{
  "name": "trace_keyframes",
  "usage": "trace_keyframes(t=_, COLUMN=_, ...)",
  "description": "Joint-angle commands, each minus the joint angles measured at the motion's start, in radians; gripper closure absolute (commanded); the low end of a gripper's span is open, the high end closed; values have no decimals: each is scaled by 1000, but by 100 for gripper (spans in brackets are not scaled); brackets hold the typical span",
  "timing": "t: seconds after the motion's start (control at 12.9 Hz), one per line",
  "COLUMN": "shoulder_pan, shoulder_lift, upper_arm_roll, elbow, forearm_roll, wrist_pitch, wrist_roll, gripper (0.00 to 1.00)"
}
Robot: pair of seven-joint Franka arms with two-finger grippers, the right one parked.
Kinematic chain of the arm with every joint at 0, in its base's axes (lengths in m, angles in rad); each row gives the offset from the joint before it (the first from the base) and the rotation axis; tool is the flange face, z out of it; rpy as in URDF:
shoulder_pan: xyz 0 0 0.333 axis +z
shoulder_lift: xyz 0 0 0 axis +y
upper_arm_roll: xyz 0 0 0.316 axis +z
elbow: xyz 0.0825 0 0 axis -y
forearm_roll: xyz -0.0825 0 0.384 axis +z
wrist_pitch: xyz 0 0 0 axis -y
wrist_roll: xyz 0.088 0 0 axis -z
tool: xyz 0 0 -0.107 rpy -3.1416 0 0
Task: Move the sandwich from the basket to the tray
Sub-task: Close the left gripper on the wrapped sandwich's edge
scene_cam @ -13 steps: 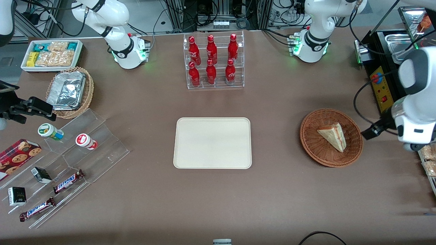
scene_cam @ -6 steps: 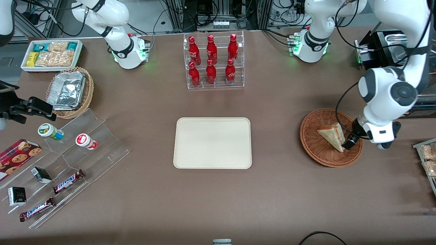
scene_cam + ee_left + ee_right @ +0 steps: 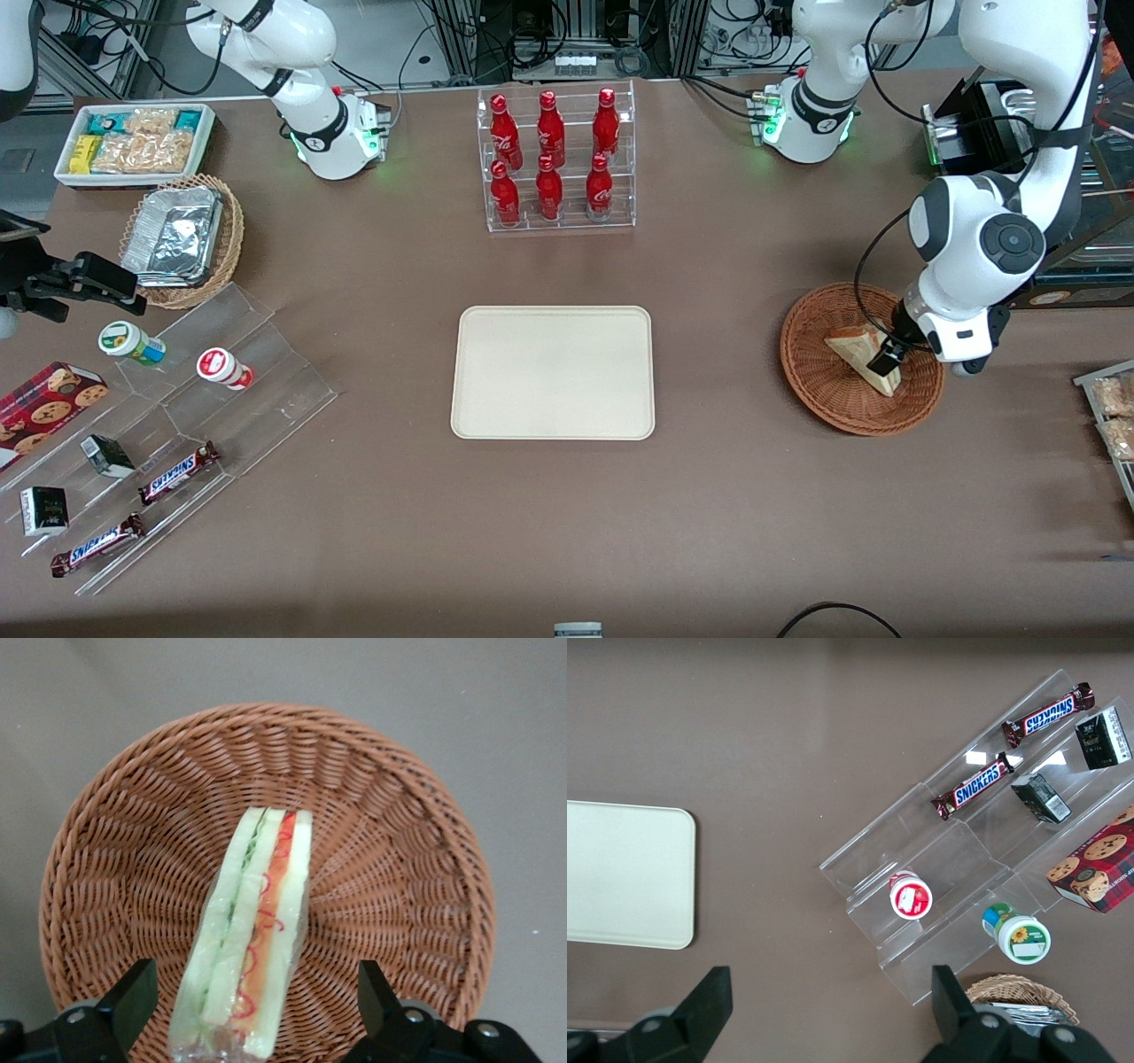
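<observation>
Closest to the front camera, toward the parked arm's end of the table, a clear stepped display point(image 3: 168, 425) holds Snickers bars point(image 3: 177, 472) and two small lidded cups point(image 3: 225, 369). A little farther off, the cream tray point(image 3: 553, 372) lies flat in the middle of the table. Level with it, toward the working arm's end, the reddish-brown wicker basket point(image 3: 859, 359) has the sandwich point(image 3: 855, 347) lying in it, cut edge up, its red and green filling stripe plain in the wrist view point(image 3: 257, 939). The left gripper point(image 3: 886, 361) hangs right over the sandwich, spread wide, one finger point(image 3: 133, 997) on each side of the wedge and neither touching it. Farthest away stands a clear rack of red cola bottles point(image 3: 554, 159).
</observation>
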Motion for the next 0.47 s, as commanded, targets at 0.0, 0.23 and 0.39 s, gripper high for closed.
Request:
trace_keyframes(t=0.0, shoulder_pan=1, shoulder_lift=-30, upper_arm_roll=0, elbow=-65, forearm_roll=7, wrist_pitch=52, wrist_roll=-21, gripper=0)
trace_keyframes(t=0.23, shoulder_pan=10, shoulder_lift=-7, upper_arm_roll=2, elbow=-132, forearm_roll=7, wrist_pitch=177, wrist_roll=-22, gripper=0)
trace_keyframes(t=0.39, shoulder_pan=8, shoulder_lift=1, upper_arm_roll=2, elbow=-134, forearm_roll=1, wrist_pitch=184, wrist_roll=-24, gripper=0)
